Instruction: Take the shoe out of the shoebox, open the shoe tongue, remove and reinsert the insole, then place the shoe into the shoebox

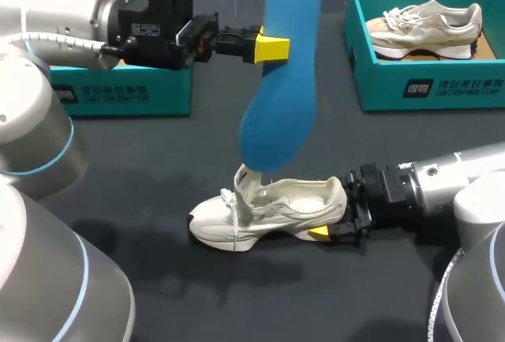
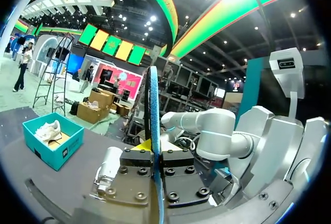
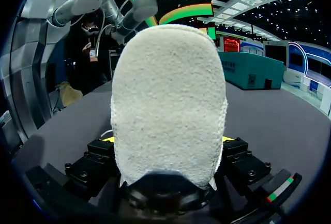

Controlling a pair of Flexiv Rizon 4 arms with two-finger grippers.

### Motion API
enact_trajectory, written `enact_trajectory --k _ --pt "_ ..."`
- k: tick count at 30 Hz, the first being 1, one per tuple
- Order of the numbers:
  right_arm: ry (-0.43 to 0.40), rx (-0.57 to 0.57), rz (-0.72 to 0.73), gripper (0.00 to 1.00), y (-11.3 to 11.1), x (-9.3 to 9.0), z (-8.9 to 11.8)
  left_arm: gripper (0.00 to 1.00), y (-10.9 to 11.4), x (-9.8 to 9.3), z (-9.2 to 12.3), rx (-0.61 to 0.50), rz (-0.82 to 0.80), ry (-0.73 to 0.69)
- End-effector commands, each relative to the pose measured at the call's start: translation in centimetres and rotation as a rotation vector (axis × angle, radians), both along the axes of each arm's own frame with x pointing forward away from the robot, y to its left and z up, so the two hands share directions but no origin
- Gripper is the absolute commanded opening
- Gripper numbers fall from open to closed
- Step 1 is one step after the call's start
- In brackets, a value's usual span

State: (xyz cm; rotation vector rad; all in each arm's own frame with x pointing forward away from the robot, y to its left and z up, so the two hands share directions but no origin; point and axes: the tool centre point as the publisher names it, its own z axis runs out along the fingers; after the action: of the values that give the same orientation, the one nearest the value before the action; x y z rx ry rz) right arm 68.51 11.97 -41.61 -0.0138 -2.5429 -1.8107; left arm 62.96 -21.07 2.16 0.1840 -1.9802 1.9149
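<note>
shoe (image 1: 268, 212): out of its box, on its sole on the table (image 1: 158, 168), tongue (image 1: 246, 180) lifted
right gripper (image 1: 338, 222): clamped on the shoe's heel from both sides
insole (image 1: 282, 73): removed, hanging upright above the shoe's opening
left gripper (image 1: 270, 46): pinching the insole near its upper end
to do: reinsert the insole, then box the shoe

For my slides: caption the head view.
Left gripper holds the blue insole above the white shoe; right gripper grips its heel.

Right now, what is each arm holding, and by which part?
The left fingers pinch the blue insole by its side edge, toward the upper end; the right fingers clamp the white shoe at its heel.
</note>
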Motion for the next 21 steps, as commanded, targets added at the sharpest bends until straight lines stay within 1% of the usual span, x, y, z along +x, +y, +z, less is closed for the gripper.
enact_trajectory --k 1,6,9,14,21 --pt "0.0 -0.004 0.0 0.0 0.1 -0.1 0.0 0.0 0.5 -0.5 -0.1 0.0 0.008 -0.001" --pt "0.0 -0.004 0.0 0.0 0.1 -0.1 0.0 0.0 0.5 -0.5 -0.1 0.0 0.008 -0.001" --pt "0.0 -0.004 0.0 0.0 0.1 -0.1 0.0 0.0 1.0 -0.9 0.7 -0.033 0.045 0.01" --pt "0.0 -0.004 0.0 0.0 0.1 -0.1 0.0 0.0 2.1 -1.2 1.1 -0.02 0.082 0.023" --pt "0.0 -0.004 0.0 0.0 0.1 -0.1 0.0 0.0 2.7 -1.7 1.3 -0.007 0.082 0.03"
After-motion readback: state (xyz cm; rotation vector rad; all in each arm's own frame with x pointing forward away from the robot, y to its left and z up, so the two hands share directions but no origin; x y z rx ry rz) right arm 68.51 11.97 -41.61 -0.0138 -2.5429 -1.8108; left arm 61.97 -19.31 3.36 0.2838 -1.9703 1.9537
